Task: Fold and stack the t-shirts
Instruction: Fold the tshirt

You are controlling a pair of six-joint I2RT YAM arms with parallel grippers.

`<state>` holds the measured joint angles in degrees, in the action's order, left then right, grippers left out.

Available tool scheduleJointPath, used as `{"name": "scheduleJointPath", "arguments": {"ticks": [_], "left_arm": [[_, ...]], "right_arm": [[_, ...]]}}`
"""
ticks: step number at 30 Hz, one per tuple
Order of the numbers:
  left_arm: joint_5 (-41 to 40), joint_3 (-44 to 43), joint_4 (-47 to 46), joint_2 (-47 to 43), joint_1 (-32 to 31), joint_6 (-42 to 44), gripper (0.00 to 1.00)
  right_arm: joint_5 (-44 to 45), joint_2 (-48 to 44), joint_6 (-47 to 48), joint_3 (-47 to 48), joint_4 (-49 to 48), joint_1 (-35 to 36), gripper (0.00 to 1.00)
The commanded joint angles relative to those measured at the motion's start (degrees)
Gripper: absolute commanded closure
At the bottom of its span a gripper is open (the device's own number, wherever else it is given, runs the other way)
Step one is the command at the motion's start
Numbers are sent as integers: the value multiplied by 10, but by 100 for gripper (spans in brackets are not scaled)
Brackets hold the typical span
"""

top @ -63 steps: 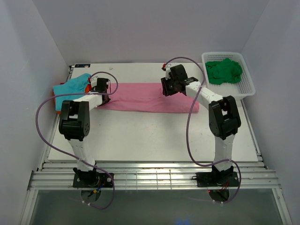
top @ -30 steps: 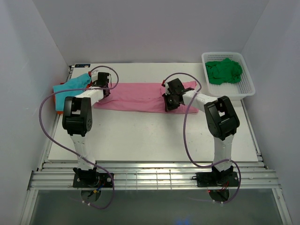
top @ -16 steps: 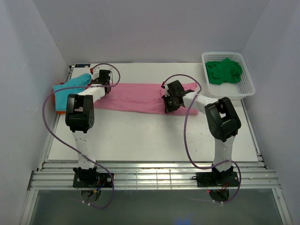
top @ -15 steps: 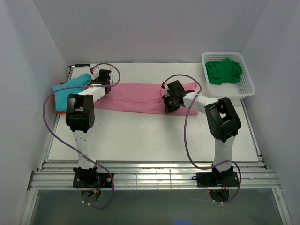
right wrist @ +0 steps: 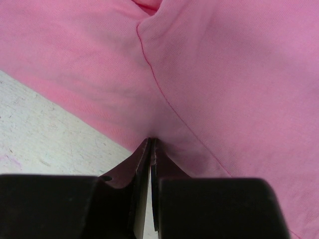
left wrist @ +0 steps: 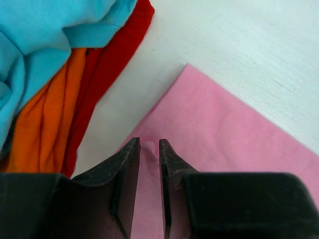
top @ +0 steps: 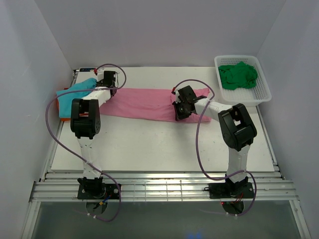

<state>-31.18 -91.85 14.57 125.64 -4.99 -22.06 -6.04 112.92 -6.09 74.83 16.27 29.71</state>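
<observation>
Near half of the table [top: 159, 144] is wide open for passing. The pink shirt [top: 144, 102] lies flat across the middle; the teal and orange pile [top: 75, 92] crowds back-left, white basket [top: 263, 92] back-right.

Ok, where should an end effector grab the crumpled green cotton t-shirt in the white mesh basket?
Probably pinch a raised fold atop the crumpled green cotton t-shirt, coming straight down: the walls of the white plastic mesh basket block the sides, and the cloth lies heaped, no flat edge showing.
</observation>
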Motion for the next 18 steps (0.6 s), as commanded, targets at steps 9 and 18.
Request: {"name": "scheduleJointPath", "arguments": {"ticks": [9, 18], "left_arm": [[-7, 109, -51, -172, 2, -22, 66], [46, 185, -56, -188, -19, -39, 68]], "right_arm": [[3, 12, -2, -17, 68, 6, 92], [33, -56, -16, -39, 36, 6, 81]]}}
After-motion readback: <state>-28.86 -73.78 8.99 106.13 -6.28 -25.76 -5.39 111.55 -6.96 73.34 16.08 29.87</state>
